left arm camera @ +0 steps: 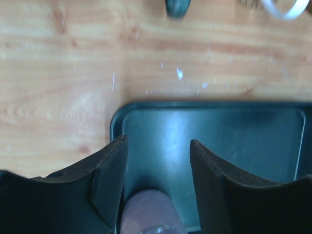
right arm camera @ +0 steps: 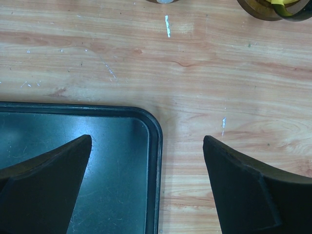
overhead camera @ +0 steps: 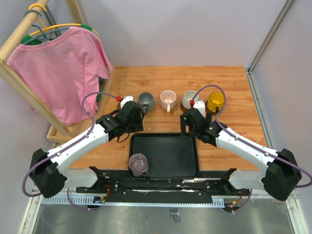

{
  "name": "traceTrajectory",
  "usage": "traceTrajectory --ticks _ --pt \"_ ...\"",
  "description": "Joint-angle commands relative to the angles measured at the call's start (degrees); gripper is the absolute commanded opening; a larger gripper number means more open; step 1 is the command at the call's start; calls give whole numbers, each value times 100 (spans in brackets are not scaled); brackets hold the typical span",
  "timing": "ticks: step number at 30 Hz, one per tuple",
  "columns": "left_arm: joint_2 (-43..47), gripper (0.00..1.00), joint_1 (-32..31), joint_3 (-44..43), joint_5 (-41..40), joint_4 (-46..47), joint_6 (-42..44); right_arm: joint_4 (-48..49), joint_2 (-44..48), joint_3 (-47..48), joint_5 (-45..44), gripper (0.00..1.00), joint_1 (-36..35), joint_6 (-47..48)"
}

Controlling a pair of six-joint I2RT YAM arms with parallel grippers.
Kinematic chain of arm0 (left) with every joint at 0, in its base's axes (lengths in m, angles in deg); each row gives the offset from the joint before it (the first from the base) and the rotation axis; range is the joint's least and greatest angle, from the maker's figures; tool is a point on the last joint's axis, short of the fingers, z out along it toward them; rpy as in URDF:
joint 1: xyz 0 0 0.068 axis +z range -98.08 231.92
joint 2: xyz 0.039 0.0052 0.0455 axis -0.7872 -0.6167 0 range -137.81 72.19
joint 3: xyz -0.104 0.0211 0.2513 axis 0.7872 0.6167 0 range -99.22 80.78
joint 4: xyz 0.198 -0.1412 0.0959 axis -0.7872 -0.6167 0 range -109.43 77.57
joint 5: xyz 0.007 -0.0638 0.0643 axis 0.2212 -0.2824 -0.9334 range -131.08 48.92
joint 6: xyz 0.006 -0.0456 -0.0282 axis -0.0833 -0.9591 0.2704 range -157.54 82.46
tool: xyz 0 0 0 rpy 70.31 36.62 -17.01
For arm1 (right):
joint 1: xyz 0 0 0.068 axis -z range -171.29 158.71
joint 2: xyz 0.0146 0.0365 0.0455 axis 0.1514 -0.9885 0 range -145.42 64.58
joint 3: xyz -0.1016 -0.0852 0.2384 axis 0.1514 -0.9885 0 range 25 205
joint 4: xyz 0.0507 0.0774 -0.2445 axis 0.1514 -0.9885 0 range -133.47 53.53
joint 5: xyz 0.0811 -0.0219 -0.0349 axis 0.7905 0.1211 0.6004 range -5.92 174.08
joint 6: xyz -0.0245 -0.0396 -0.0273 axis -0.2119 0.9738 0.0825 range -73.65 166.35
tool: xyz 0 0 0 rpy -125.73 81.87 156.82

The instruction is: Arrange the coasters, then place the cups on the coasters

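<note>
Four cups stand in an even row along the far side of the table (overhead camera: 229, 87): the grey cup (overhead camera: 146, 101), pink cup (overhead camera: 168, 100), white cup (overhead camera: 188, 99) and yellow cup (overhead camera: 215, 101). I take that row to be the line of coasters. A dark coaster (overhead camera: 168, 111) edge peeks from under each of the pink, white and yellow cups; one under the grey cup I can't make out. The mauve cup (overhead camera: 138, 164) stands alone in the near-left corner of the tray (overhead camera: 190, 146), so it looks like the one left to carry over. Its place would be the left end of the row, beside the grey cup, but the left arm (overhead camera: 83, 144) hides that spot and I can't tell if a coaster lies there.

The left gripper (left arm camera: 158, 144) hovers over the tray's far-left corner with its fingers about half apart and nothing between them. The mauve cup shows below the gap, nearer the robot, untouched. The right gripper (right arm camera: 146, 139) hangs over the tray's far-right corner, spread fully wide, empty and touching nothing.
</note>
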Motion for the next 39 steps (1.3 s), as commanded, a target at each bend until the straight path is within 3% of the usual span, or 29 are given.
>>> traceTrajectory --ticks 1,10,21,27,33,39 --pt "589 56 -418 244 200 -1183 -763 84 42 -82 34 98 81 31" --pt "1313 56 -943 484 621 -2427 -1536 119 -99 -89 313 98 86 69" --pt "1274 50 -1374 1257 1001 -2071 -1781 125 -145 -138 391 98 83 8" --pt "1153 36 -1375 1513 874 -1782 -1722 150 -183 -138 430 98 85 -5" --pt "888 24 -1385 1545 728 -1230 -1352 165 -271 -100 436 98 83 -5" --pt "670 22 -1385 1422 428 -667 -636 157 -294 -89 414 98 83 -24"
